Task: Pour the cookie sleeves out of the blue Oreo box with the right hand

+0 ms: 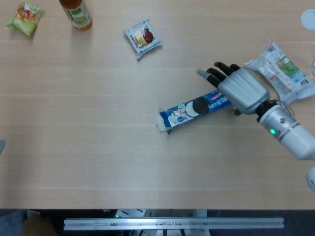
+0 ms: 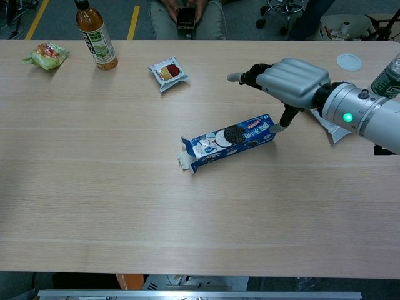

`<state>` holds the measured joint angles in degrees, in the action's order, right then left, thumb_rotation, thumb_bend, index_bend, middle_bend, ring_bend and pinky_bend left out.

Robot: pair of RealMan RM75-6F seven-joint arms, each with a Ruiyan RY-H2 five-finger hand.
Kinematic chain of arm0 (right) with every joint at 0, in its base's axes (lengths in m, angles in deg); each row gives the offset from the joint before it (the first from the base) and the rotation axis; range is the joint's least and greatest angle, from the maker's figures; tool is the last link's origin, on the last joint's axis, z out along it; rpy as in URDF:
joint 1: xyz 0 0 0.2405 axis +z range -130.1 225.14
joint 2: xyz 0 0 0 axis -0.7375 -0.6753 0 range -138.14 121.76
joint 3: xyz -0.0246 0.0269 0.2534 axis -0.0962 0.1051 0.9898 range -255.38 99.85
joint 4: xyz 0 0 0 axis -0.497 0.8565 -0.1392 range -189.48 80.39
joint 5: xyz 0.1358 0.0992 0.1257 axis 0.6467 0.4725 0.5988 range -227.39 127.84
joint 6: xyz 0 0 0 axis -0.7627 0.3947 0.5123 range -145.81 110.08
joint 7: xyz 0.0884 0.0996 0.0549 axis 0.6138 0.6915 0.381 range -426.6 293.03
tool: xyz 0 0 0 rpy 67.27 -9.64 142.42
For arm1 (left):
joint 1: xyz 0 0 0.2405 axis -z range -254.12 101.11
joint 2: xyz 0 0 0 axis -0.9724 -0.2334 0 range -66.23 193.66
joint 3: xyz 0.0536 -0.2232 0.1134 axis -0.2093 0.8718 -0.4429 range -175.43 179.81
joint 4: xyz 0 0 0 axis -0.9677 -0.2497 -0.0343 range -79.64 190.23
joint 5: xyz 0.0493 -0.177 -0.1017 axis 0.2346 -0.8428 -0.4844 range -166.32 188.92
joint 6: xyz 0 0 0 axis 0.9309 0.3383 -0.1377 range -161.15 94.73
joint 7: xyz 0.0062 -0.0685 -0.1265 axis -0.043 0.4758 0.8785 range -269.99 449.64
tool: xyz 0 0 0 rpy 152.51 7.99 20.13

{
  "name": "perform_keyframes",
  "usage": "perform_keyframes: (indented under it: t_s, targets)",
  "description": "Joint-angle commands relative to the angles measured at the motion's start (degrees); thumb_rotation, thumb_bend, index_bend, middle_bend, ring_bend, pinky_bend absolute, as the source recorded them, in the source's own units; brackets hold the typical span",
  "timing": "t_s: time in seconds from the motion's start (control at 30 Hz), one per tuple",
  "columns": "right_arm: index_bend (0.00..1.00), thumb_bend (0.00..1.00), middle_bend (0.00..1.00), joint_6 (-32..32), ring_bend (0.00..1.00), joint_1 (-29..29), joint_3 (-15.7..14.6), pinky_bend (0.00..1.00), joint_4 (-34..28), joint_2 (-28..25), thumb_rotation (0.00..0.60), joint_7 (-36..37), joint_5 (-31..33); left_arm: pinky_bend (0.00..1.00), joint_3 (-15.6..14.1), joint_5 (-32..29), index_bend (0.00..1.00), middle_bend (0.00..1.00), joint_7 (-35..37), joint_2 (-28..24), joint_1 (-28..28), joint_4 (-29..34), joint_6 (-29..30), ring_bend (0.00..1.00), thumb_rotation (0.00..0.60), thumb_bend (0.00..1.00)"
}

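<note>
Head view. Blue Oreo box (image 1: 197, 108) lies flat near table centre, long axis slanting, its opened flap end lower left and its closed end upper right. Right hand (image 1: 235, 87) hovers palm down over the closed end; dark fingers (image 1: 215, 72) extend spread toward upper left, beyond the box's far side, with nothing between them. Whether the hand touches the box cannot be told from above. Silver forearm runs off toward the lower right. White-and-green snack bag (image 1: 284, 73) lies just beyond the wrist, near the right edge. Small white snack packet (image 1: 142, 38) sits well apart toward the far side; brown-capped tea bottle (image 1: 76, 14) and green packet (image 1: 23, 18) at the far left corner. White round lid (image 1: 308, 19) at the far right edge. Table (image 1: 88, 147) is bare wood left of and in front of the box's open end. Left hand shows only a fingertip at the left edge.

Chest view. Right hand (image 2: 284, 81) hangs above and behind the closed end of the Oreo box (image 2: 229, 141); fingers (image 2: 245, 75) reach out flat and apart, gripping nothing, while the thumb angles down just beside the box's end corner; contact unclear. The box's flap end gapes toward the left. Snack bag is mostly hidden behind the wrist. Water bottle (image 2: 388, 75) stands at the far right edge, white lid (image 2: 349, 61) near it. Snack packet (image 2: 167, 72), tea bottle (image 2: 96, 36) and green packet (image 2: 46, 55) line the far side. The near half of the table (image 2: 187, 231) is open wood.
</note>
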<state>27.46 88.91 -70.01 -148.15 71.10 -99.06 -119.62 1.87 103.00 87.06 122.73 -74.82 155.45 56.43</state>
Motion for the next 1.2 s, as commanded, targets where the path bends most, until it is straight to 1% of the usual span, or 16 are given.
perform_keyframes:
  t_s: [0.03,0.2,0.4,0.7,0.77,0.87,1.0,1.1,1.2]
  targets:
    - [0.05,0.0,0.17,-0.65,0.11,1.28,-1.09,0.3,3.22,2.87,0.6,-1.31,1.99,0.06,-0.01,-0.08,0.13,0.11,0.19,-0.04,-0.06,-0.1,0.01,0.12,0.6,0.2]
    - [0.05,0.0,0.17,-1.12,0.11,2.31,-2.67,0.3,7.61,6.35,0.6,-2.68,3.51,0.06,0.0,-0.22,0.13,0.11,0.63,0.05,-0.19,-0.4,0.09,0.12,0.6,0.2]
    - [0.05,0.0,0.17,-2.1,0.11,3.7,-3.72,0.3,12.36,10.04,0.6,-4.18,5.88,0.06,-0.07,-0.5,0.13,0.11,1.21,0.23,-0.28,-0.9,-0.12,0.12,0.6,0.2]
    - [0.06,0.0,0.19,-2.72,0.11,5.74,-4.87,0.3,16.22,13.94,0.6,-7.74,9.67,0.06,0.07,-1.11,0.13,0.11,2.04,0.62,-0.5,-1.55,-0.1,0.12,0.6,0.2]
    - [0.11,0.0,0.2,-2.45,0.11,6.03,-4.94,0.3,16.71,14.61,0.6,-8.28,10.25,0.06,0.04,-1.07,0.13,0.11,2.21,0.69,-0.54,-1.68,-0.07,0.12,0.6,0.2]
    - [0.22,0.01,0.26,-1.87,0.16,6.45,-4.99,0.3,17.47,15.56,0.6,-9.25,11.28,0.06,0.07,-1.15,0.13,0.11,2.47,0.74,-0.6,-1.94,-0.01,0.12,0.6,0.2]
    - [0.37,0.04,0.32,-1.77,0.23,7.18,-5.16,0.36,18.62,16.72,0.6,-10.86,13.4,0.06,0.09,-1.46,0.13,0.11,3.07,0.82,-0.78,-2.37,0.05,0.12,0.6,0.2]
    - [0.43,0.05,0.36,-0.78,0.28,7.27,-5.01,0.41,18.96,17.11,0.6,-10.83,13.66,0.06,0.09,-1.6,0.13,0.11,3.56,0.83,-0.96,-2.8,0.2,0.12,0.6,0.2]
    - [0.46,0.06,0.41,-0.26,0.34,7.22,-4.93,0.48,18.97,16.81,0.6,-10.21,13.63,0.06,0.13,-1.94,0.13,0.11,4.09,0.86,-1.08,-3.25,0.19,0.12,0.6,0.2]
